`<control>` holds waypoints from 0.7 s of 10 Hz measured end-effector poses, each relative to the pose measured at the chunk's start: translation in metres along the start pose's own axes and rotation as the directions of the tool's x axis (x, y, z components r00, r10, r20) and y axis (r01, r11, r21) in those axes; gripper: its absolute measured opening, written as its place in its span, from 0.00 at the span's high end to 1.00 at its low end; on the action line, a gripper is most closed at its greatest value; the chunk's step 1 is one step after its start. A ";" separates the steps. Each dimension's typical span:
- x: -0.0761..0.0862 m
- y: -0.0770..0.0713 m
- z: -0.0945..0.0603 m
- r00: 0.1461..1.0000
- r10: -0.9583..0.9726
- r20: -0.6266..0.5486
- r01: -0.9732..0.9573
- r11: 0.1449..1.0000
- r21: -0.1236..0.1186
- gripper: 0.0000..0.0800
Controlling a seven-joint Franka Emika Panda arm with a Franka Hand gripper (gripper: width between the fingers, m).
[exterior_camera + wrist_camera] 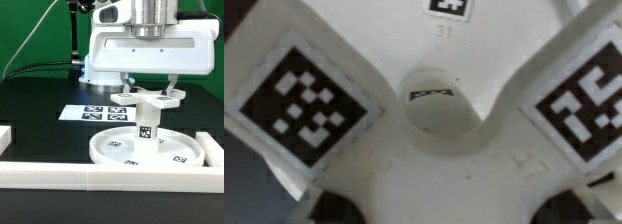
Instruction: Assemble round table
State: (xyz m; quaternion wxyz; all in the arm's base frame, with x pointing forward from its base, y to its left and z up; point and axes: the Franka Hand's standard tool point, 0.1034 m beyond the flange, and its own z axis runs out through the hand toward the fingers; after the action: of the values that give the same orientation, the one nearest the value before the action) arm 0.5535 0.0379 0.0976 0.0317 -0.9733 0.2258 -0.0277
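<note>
The large round rimmed disc (115, 150) lies flat on the black table. The short cylindrical post (146, 127) stands upright at its middle, with a tag on its side. The four-armed cross piece (150, 99) sits level on top of the post. My gripper (149, 88) comes straight down over it, one finger at each side, shut on the cross piece. In the wrist view the cross piece (438, 150) fills the frame, with tagged arms on both sides and the round post showing below between them. My gripper (441, 196) has it between the fingertips (299, 192).
The marker board (92, 113) lies flat behind the disc, toward the exterior view's left. Long white border rails run along the front (100, 178), at the exterior view's right (212, 150) and at its left (6, 135). A green backdrop stands behind.
</note>
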 end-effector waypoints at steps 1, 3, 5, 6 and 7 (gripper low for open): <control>0.000 0.000 0.000 0.996 0.086 -0.004 -0.086 0.996 0.001 0.45; 0.002 0.000 0.000 0.961 0.277 -0.015 -0.277 0.961 0.011 0.45; 0.002 0.000 -0.001 0.932 0.362 -0.010 -0.362 0.932 0.016 0.45; 0.003 0.000 -0.001 0.906 0.423 -0.008 -0.423 0.906 0.020 0.45; 0.003 0.000 -0.001 0.882 0.471 -0.006 -0.471 0.882 0.022 0.45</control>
State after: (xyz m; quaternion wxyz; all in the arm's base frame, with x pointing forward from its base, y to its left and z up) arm 0.5561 0.0369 0.0989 0.0457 -0.8888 0.4553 -0.0268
